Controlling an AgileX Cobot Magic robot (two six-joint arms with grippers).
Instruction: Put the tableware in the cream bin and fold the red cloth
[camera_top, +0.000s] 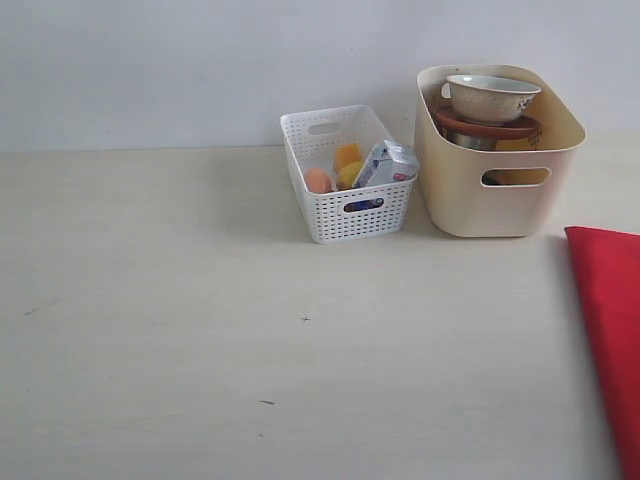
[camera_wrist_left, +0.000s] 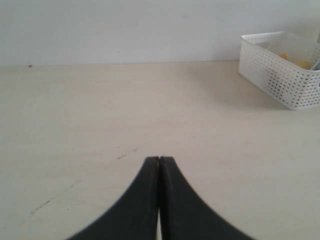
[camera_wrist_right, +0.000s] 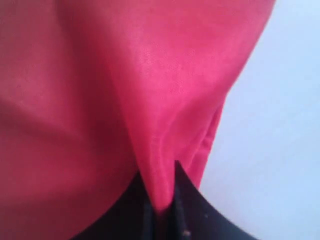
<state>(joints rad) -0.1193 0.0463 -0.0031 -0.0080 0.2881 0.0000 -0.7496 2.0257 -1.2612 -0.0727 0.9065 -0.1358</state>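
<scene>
The cream bin (camera_top: 470, 190) stands at the back right of the table. Inside it the pale bowl (camera_top: 490, 97) rests on the terracotta plate (camera_top: 487, 128), with a steel cup (camera_top: 470, 143) partly showing beneath. The red cloth (camera_top: 610, 320) lies at the right edge of the exterior view, mostly cut off. In the right wrist view the red cloth (camera_wrist_right: 125, 100) fills most of the picture, and my right gripper (camera_wrist_right: 161, 192) is shut on a pinched fold of it. My left gripper (camera_wrist_left: 159, 161) is shut with nothing in it, well above bare tabletop. Neither arm shows in the exterior view.
A white lattice basket (camera_top: 345, 215) with a milk carton (camera_top: 385, 165) and orange and yellow food items stands left of the cream bin; the same basket (camera_wrist_left: 280, 75) appears in the left wrist view. A pale wall runs behind the table.
</scene>
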